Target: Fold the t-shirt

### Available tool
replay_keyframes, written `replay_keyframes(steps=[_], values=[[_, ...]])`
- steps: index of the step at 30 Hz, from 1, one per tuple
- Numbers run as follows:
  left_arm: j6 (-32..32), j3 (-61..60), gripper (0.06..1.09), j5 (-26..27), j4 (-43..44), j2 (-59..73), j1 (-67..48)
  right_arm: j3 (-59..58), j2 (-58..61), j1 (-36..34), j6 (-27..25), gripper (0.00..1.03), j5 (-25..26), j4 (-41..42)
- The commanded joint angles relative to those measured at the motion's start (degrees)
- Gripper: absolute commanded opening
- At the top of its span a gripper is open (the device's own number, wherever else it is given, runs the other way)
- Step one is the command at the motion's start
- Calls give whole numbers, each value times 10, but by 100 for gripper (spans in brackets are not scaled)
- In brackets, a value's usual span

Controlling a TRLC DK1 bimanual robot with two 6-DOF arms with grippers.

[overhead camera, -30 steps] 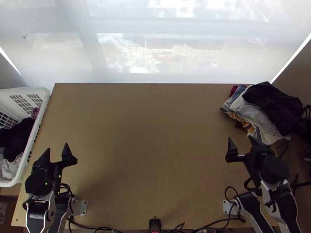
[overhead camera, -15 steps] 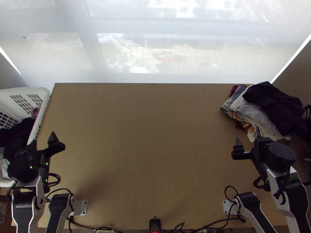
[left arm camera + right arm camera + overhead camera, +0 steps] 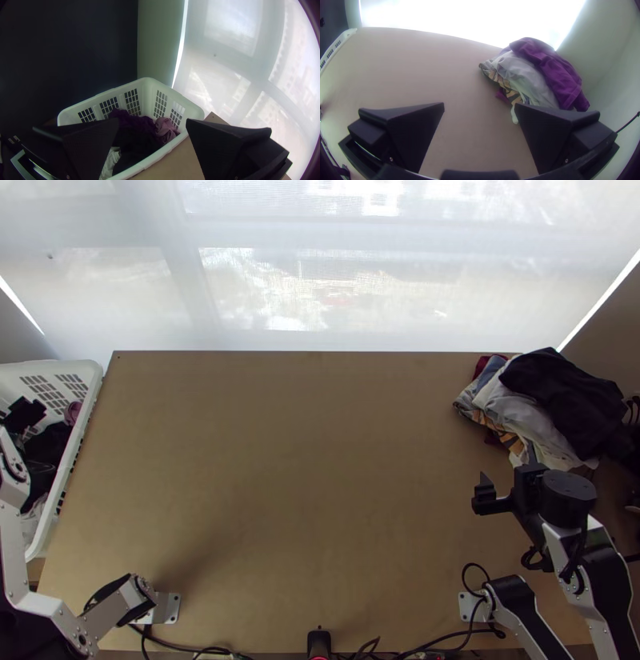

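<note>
White basket [image 3: 94, 370] first, just off the tabletop's [image 3: 304, 484] left edge, with dark, purple, pink and pale clothes [image 3: 136, 143] bunched in it. Left gripper [image 3: 152, 121] is over it, fingers wide apart, nothing in them. I can't tell which piece is the t-shirt, but my bet is it's somewhere in that heap. So imo the fold hasn't started: picking it out, spreading it and every fold are all left to do. Right gripper [image 3: 479, 104] is above the tabletop towards its right edge, also wide open and holding nothing. Past it, at the far right corner, there's a loose pile [image 3: 524, 408]; could be finished stuff, can't say for sure.
</note>
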Motion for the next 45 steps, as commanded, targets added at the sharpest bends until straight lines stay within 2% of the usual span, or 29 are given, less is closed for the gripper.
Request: replay_keyframes(steps=[1, 6, 12, 19, 23, 28, 35, 37, 40, 42, 45], values=[[58, 107, 103, 0, 31, 185, 48, 10, 8, -6, -7, 98, -1, -17], [36, 151, 103, -14, 76, 298, 80, 29, 12, -14, -20, 98, 0, -32], [8, 209, 103, 2, 161, 435, 145, 46, 11, -19, -27, 98, 0, -63], [-11, 295, 103, 4, 156, 575, 186, 50, 11, -32, -43, 98, 0, -91], [-13, 306, 103, 4, 121, 635, 192, 49, 10, -38, -52, 98, 2, -107], [-55, 333, 103, 5, 50, 690, 206, 40, 10, -45, -65, 98, 6, -113], [-52, 528, 103, 3, -164, 818, 212, 30, 9, -55, -67, 98, 6, -113], [-49, 555, 103, 2, -178, 833, 212, 27, 7, -57, -67, 98, 6, -113], [-46, 565, 97, 2, -177, 835, 207, 25, 7, -59, -66, 98, 6, -113], [-46, 567, 90, 2, -177, 835, 204, 26, 7, -59, -67, 98, 6, -113], [-31, 580, 69, 1, -177, 849, 202, 27, 8, -59, -66, 98, 5, -113]])
